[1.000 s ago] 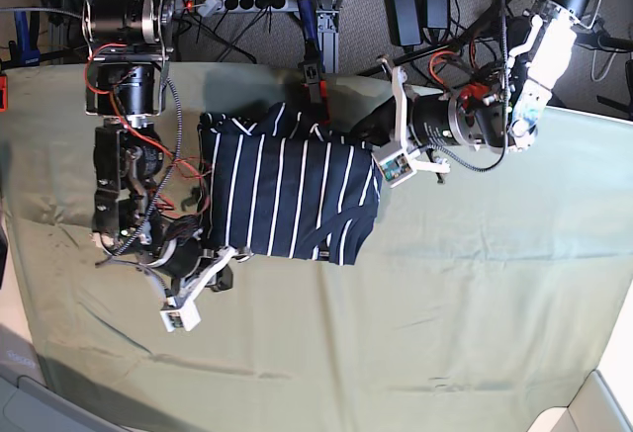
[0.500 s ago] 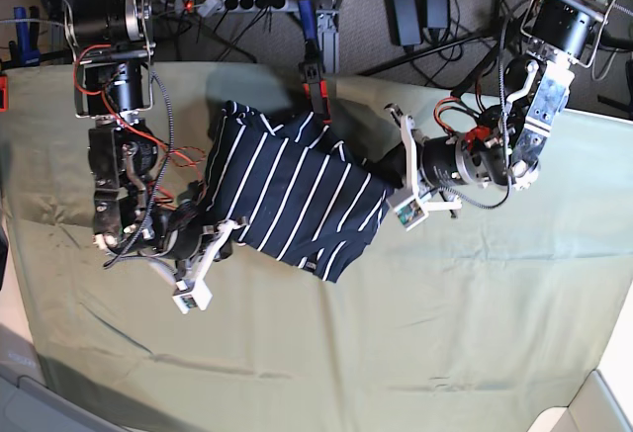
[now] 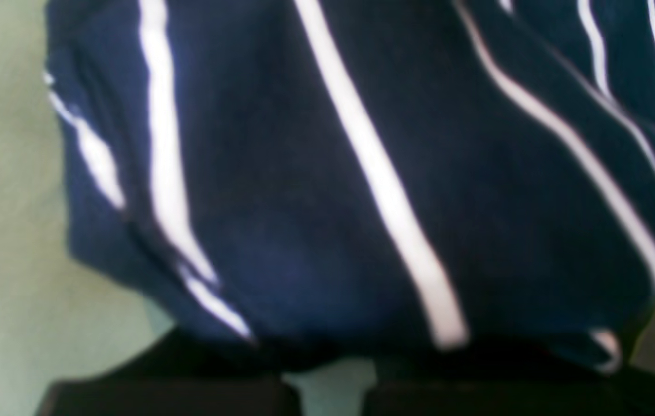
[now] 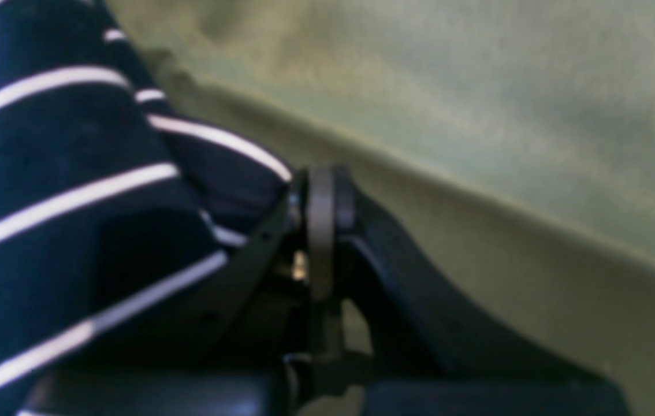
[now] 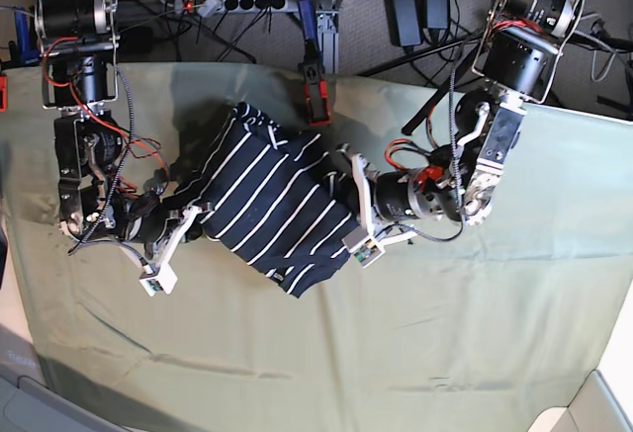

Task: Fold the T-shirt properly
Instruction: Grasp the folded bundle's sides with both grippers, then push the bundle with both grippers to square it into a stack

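Right gripper [image 4: 310, 231] fingers clamped on the T-shirt [image 5: 267, 205] edge, left gripper [image 5: 341, 213] fingers closed on its opposite edge, folded striped shirt held between both arms, lying skewed on the olive table cloth [image 5: 445, 333].

Robotics lab – cloth-draped worktop [image 5: 475, 333], power strip [image 5: 242, 2], adapters [image 5: 415, 2] and tangled cables [image 5: 198, 27] behind – exposed arm wiring.
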Motion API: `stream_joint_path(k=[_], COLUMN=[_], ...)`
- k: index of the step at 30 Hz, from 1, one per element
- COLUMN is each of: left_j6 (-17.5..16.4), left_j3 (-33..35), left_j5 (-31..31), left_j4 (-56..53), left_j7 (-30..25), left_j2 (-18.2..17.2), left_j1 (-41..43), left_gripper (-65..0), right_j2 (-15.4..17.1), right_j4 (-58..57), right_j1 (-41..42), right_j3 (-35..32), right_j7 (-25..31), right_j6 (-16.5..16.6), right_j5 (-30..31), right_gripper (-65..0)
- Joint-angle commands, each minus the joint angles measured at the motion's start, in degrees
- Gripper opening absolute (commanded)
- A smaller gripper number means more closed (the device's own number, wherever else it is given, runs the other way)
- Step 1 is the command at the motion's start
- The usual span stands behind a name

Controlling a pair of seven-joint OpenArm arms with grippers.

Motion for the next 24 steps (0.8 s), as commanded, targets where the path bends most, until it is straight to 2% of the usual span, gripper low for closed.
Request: stream_joint_path(k=[1,5,24], left_j6=[-0.73,-0.73,-0.73], left_j3=[-0.26,-0.26,-0.26], left_j5=[-0.85,-0.37,-0.37], left_j4=[0.24,-0.17,-0.17], left_j7=[-1.4,-1.42,-1.86], left_j2=[0.92,2.1,2.12], left_j1=[-1.77,-1.97,-1.99], left_gripper=[-65.0,-65.0,-65.0], right_j2=[0.74,0.79,0.79], right_j4=[1.05,1.05,1.07], right_j1=[1.46,1.44,1.42], right_j3=[0.28,0.28,0.28], right_j7=[0.94,0.92,0.87], right_j6=[3.74,3.74,3.74], right_j5=[0.72,1.14,1.29], right_gripper=[-65.0,-65.0,-65.0])
